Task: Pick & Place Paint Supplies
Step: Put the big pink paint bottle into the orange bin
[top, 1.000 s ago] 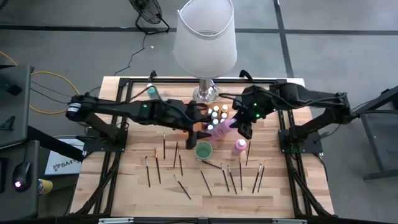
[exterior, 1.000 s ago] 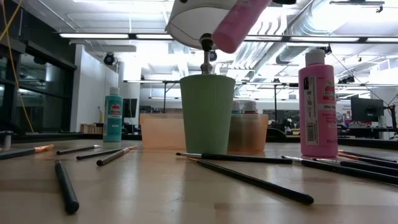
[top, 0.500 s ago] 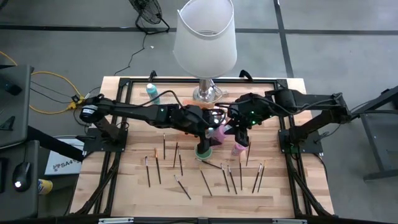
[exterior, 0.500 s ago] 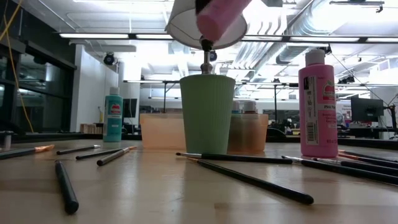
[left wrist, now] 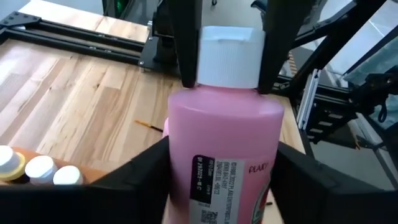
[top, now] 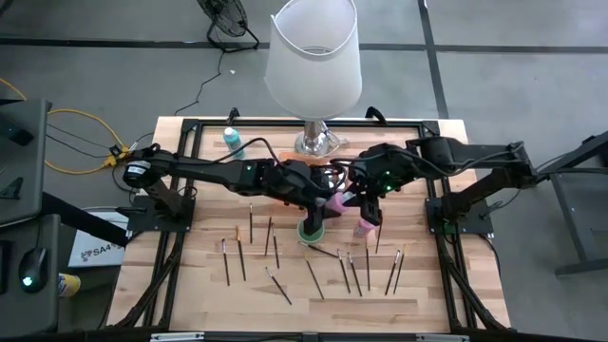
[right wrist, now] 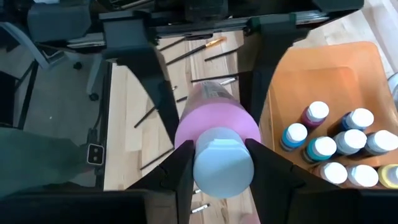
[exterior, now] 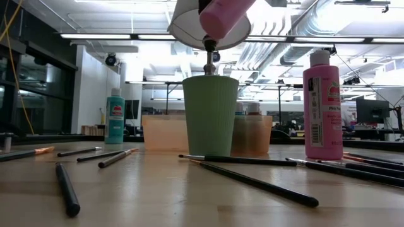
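The right gripper [right wrist: 216, 163] is clamped on the white cap [right wrist: 222, 163] of a pink bottle [top: 338, 201], which is held in the air, tilted, above the green cup [exterior: 210, 115] at mid-table. The left gripper [left wrist: 221, 165] is set around the body of the same bottle, a finger [left wrist: 140, 180] on each side; whether the fingers press on it cannot be told. In the low view only the bottle's base end [exterior: 222, 16] is seen, near the picture's top, over the cup.

A second pink bottle [exterior: 322, 104] stands upright on the table [top: 190, 266] near the cup, and a teal bottle [exterior: 114, 116] stands well apart towards the left arm's side. Small bottles [right wrist: 339, 146] with white caps are grouped in an orange tray [right wrist: 311, 74] behind the cup. Brushes [top: 314, 279] lie scattered on the wood in front of the cup. The lamp [top: 313, 57] stands at the table's far edge.
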Controlling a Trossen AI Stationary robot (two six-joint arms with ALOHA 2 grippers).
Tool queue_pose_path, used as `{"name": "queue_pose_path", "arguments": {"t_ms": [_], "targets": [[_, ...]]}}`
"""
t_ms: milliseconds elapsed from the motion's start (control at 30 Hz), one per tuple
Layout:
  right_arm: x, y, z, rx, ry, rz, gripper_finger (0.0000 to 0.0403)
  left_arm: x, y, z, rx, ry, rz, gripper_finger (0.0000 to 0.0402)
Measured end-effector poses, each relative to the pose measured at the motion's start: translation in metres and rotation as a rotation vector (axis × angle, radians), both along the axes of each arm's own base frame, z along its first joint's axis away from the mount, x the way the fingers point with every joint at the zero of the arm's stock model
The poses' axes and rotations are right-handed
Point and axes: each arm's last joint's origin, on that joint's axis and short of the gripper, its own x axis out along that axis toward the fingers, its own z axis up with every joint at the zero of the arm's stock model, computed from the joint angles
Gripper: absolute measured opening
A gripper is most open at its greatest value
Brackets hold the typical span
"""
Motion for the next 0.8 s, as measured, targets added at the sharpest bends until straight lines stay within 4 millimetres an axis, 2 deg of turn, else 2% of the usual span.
{"name": "queue_pose_path", "arguments": {"t_ms": [133,300,400,500,567,667,800], "targets": [[-0.001,0.000,0.000,0.001,0.000,0.001,0.0115,0.000,0.000,0.000,-0.001,0.000,0.000,0.0166],[-0.001,0.000,0.000,0.001,0.000,0.002,0.0124,0.000,0.000,0.000,-0.002,-0.003,0.000,0.0166],[-0.002,0.000,0.001,0.006,0.000,-0.002,0.0196,0.000,0.000,0.001,-0.005,-0.003,0.002,0.0166],[-0.010,-0.001,0.004,0.030,0.014,-0.032,0.0271,0.000,0.001,0.000,-0.011,0.006,0.018,0.0166],[-0.019,-0.002,0.008,0.035,0.014,-0.064,0.0306,-0.006,0.002,0.003,0.015,0.022,0.047,0.0166],[-0.037,-0.006,0.017,0.020,-0.004,-0.131,0.0335,-0.015,0.004,0.012,0.057,0.013,0.086,0.0166],[-0.063,-0.011,0.027,-0.017,-0.025,-0.221,0.0340,-0.030,0.007,0.023,0.109,0.023,0.126,0.0165]]}}
